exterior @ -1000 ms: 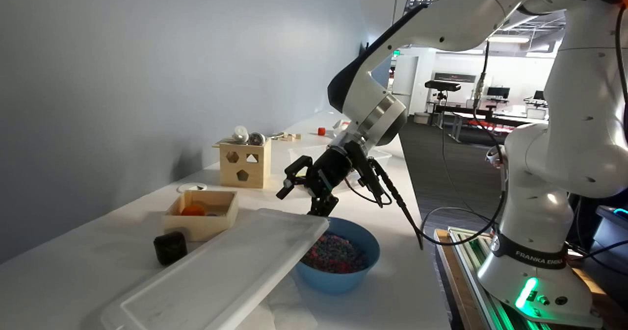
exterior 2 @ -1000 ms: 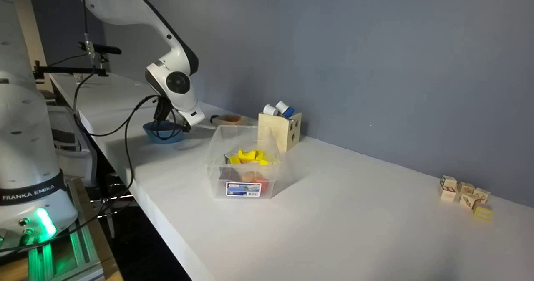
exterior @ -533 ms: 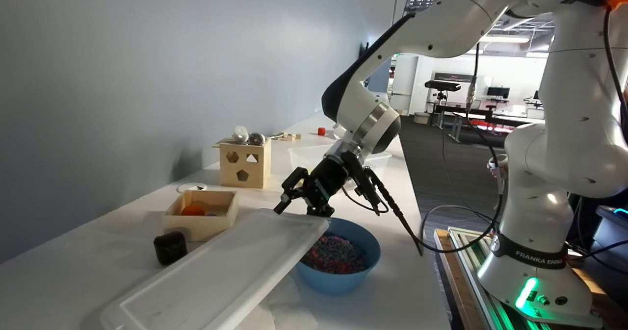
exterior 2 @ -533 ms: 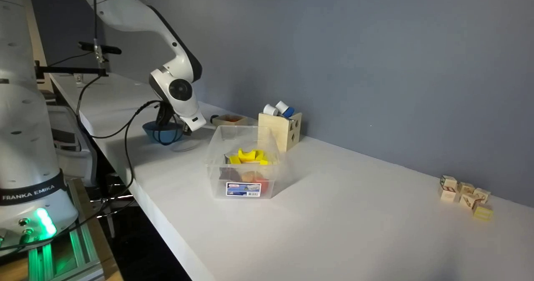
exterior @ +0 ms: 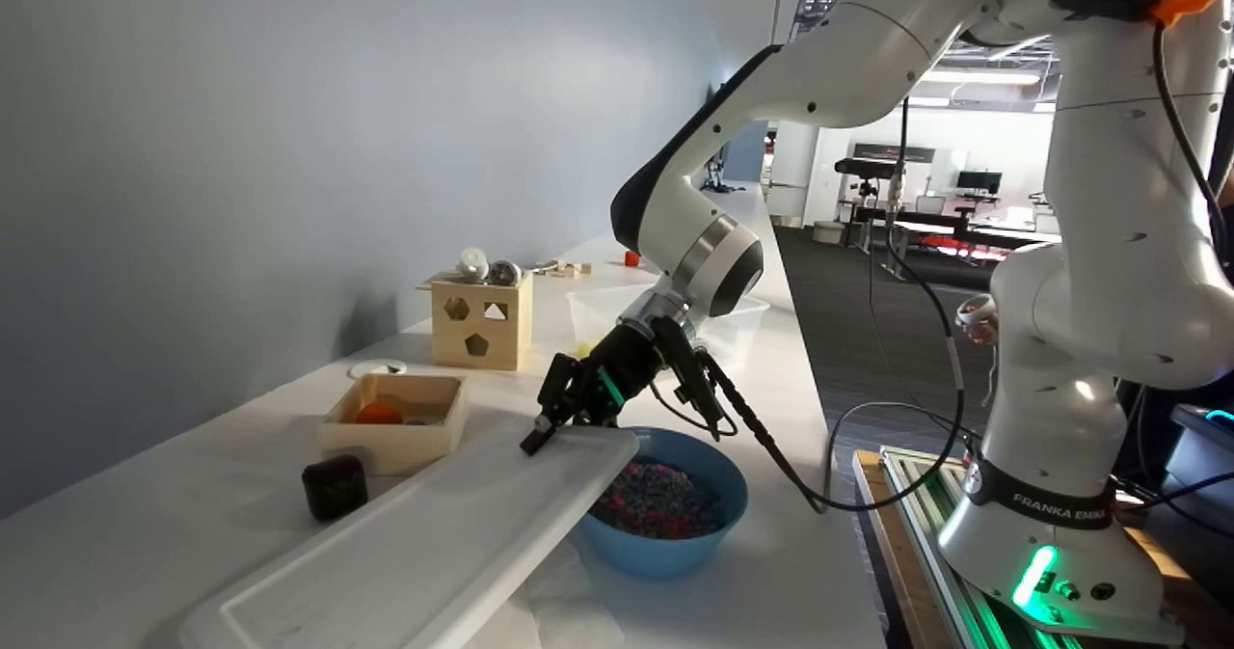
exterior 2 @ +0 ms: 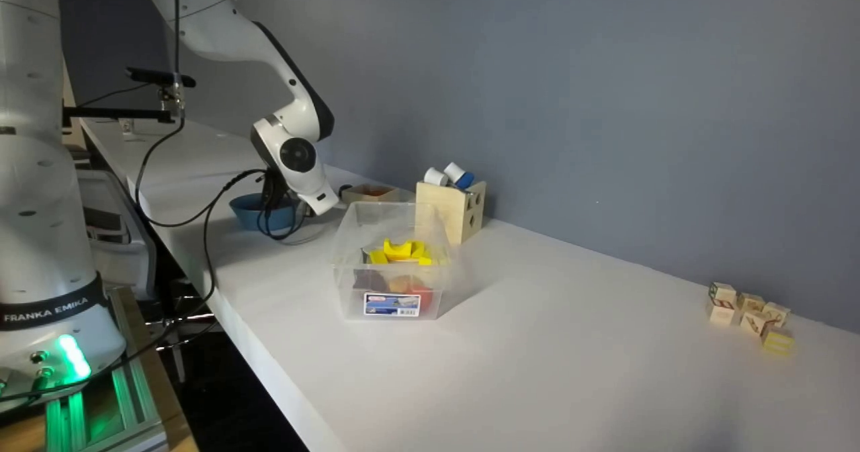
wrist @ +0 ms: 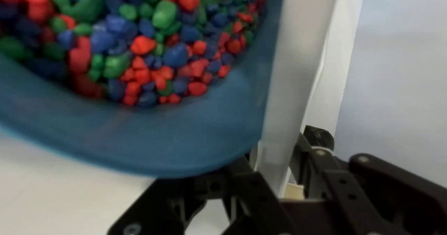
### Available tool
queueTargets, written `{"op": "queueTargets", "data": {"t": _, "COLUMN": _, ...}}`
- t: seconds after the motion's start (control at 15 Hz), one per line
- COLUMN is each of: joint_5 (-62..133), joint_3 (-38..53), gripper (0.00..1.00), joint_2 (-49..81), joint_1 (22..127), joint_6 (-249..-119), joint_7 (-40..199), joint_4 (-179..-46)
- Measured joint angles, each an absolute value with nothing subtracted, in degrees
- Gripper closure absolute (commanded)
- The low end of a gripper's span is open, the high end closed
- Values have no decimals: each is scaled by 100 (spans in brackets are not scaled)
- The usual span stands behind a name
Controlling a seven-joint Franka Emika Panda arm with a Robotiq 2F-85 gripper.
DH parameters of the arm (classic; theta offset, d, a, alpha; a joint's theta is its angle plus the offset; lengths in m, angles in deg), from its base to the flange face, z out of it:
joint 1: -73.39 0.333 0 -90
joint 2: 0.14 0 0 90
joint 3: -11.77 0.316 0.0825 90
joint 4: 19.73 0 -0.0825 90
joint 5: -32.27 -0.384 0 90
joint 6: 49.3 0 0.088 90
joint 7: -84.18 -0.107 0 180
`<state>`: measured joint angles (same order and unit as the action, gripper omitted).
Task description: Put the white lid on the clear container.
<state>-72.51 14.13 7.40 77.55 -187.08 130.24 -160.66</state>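
Note:
The white lid leans tilted, its far end raised against the side of the blue bowl. My gripper has come down at that raised end, one black finger lying over the top face and the other hidden below it. In the wrist view the lid's pale edge runs down between the two fingers, close to the palm. Slim gaps beside it leave it unclear whether both pads press on it. Behind the arm stands the clear container, a see-through box with yellow and reddish things inside and a blue label on its front.
The blue bowl of coloured pebbles sits right beside the gripper. Near the wall are a wooden tray with an orange thing, a black object and a wooden shape box. Several letter blocks lie farther along the table.
My gripper has moved down onto the lid's raised end, and its fingers have drawn much closer together. The lid has shifted slightly away from the bowl. The clear container has stayed put.

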Motion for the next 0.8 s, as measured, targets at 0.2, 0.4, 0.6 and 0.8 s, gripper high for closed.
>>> {"op": "queueTargets", "data": {"t": 0.2, "joint_5": -7262, "joint_3": 1400, "gripper": 99, "joint_2": 750, "joint_1": 7744, "joint_6": -18464, "joint_7": 13041, "joint_4": -15977}}
{"op": "queueTargets", "data": {"t": 0.4, "joint_5": -7547, "joint_3": 1359, "gripper": 99, "joint_2": 650, "joint_1": 7713, "joint_6": -18150, "joint_7": 13431, "joint_4": -15920}}
{"op": "queueTargets", "data": {"t": 0.6, "joint_5": -7990, "joint_3": 1289, "gripper": 99, "joint_2": 417, "joint_1": 7658, "joint_6": -17812, "joint_7": 14005, "joint_4": -15918}}
{"op": "queueTargets", "data": {"t": 0.8, "joint_5": -8090, "joint_3": 1231, "gripper": 99, "joint_2": 95, "joint_1": 7575, "joint_6": -17563, "joint_7": 14239, "joint_4": -16002}}
